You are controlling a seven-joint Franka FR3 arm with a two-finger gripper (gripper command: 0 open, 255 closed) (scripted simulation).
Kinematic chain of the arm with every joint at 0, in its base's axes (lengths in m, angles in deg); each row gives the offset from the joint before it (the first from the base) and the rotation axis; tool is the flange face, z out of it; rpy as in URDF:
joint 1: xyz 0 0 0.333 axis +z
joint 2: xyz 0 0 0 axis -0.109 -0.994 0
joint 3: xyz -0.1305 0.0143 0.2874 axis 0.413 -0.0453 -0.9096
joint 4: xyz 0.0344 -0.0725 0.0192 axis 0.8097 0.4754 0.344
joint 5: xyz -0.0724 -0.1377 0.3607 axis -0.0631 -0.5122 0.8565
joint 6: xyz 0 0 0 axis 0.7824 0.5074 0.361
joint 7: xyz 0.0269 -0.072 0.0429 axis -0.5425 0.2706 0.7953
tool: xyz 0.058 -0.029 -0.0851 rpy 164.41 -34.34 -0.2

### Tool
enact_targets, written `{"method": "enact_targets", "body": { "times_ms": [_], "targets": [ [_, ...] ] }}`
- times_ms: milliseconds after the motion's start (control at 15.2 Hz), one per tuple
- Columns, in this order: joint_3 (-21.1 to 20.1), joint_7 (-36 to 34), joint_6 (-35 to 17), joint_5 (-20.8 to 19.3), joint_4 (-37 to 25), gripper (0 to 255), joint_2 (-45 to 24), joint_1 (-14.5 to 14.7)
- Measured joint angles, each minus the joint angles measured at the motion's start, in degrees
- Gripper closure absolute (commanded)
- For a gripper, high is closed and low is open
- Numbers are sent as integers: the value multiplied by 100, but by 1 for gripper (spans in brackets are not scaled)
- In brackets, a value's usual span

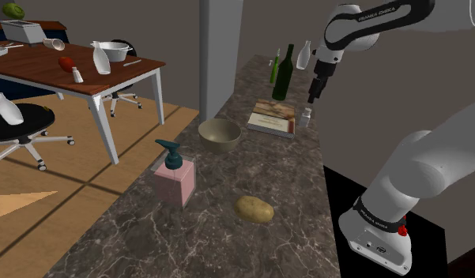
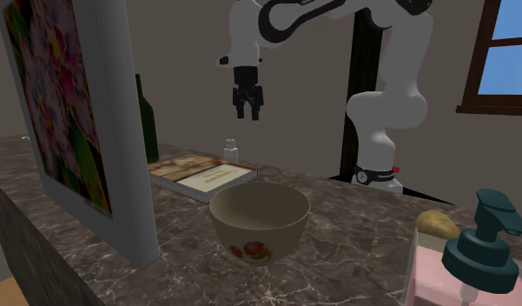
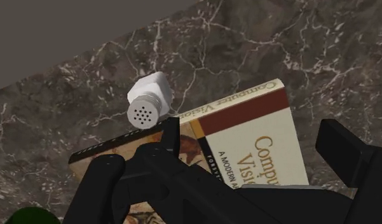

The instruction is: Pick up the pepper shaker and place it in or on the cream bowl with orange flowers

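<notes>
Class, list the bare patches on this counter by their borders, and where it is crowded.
Bare: between cream bowl, potato and soap dispenser; past the potato toward the shoulder view's bottom. Crowded: around book, pepper shaker, green bottle.

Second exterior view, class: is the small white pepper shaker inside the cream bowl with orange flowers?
No, the white shaker stands on the marbled counter beside the book, behind the cream bowl.
</notes>
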Motion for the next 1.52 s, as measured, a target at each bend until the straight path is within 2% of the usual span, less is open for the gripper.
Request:
{"method": "enact_targets", "body": {
  "times_ms": [462,924,1386,1452,1518],
  "targets": [
    [605,1087,-848,587,-548,0,-1360,-37],
    [690,1355,-1452,852,-369,0,-1787,-86],
    [689,1393,-1546,915,-340,0,-1885,-115],
    [685,1387,-1557,911,-337,255,-1884,-117],
    [683,1385,-1560,898,-329,255,-1881,-120]
  ]
}}
